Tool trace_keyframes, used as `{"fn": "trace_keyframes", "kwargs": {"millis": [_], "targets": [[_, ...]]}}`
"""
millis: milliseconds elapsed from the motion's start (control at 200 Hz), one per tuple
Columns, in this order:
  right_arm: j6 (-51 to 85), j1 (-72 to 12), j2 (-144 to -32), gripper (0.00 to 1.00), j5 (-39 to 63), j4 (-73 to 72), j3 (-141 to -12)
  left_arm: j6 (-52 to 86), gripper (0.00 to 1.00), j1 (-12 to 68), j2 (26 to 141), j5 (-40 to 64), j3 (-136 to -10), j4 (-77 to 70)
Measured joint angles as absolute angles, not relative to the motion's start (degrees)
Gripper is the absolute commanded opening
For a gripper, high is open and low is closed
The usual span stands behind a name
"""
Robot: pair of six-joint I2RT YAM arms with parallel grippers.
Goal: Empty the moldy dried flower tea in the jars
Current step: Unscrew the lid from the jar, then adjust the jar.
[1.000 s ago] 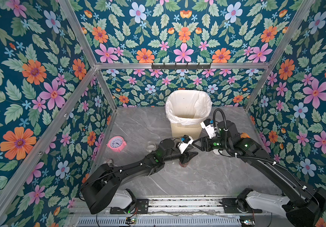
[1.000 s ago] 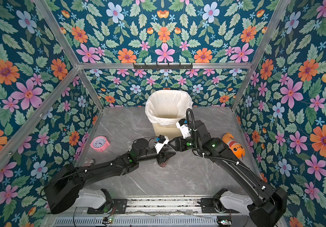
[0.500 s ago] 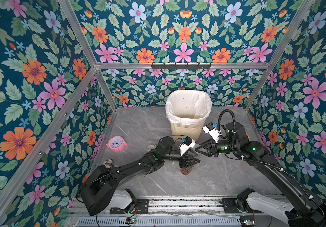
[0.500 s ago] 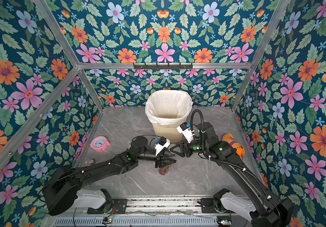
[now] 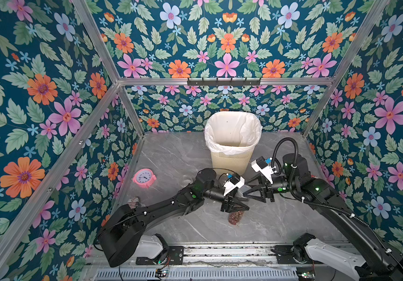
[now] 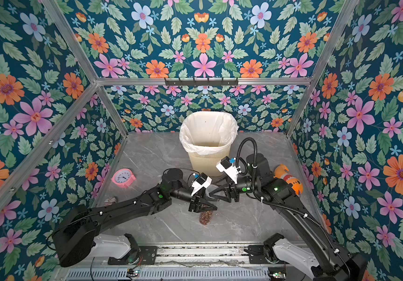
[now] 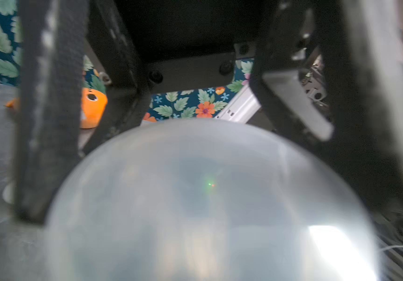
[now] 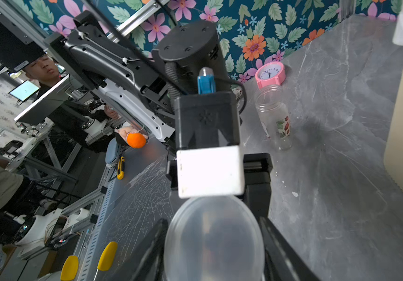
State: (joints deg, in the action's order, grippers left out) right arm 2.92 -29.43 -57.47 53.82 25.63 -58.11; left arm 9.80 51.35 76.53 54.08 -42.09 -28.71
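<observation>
R end effector opened, jar w/ reddish-brown tea

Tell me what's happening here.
The left gripper holds a narrow clear jar, tilted, with the dried flower tea still inside. The right gripper faces it, jaws spread either side of the jar's clear lid, which appears still on. The bag-lined cream bin stands just behind them.
</observation>
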Motion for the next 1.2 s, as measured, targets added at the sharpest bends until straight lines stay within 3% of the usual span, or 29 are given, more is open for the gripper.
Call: {"fn": "trace_keyframes", "kwargs": {"millis": [220, 655, 985, 1200], "targets": [[10.6, -29.6, -58.0, 0.78, 44.8, 20.7, -56.6, 7.1, 0.45, 51.3, 75.5, 38.9, -40.6, -28.9], [11.4, -31.2, -62.0, 0.67, 31.0, 19.5, -58.3, 5.7, 0.44, 51.4, 78.4, 23.8, -43.6, -24.8], [11.6, -32.2, -66.0, 0.64, 30.0, 16.8, -58.7, 6.9, 0.44, 51.4, 79.1, 24.4, -43.4, -25.3], [11.8, -32.2, -66.3, 0.45, 31.3, 16.5, -58.4, 7.6, 0.44, 51.4, 78.7, 25.6, -42.5, -26.1]]}}
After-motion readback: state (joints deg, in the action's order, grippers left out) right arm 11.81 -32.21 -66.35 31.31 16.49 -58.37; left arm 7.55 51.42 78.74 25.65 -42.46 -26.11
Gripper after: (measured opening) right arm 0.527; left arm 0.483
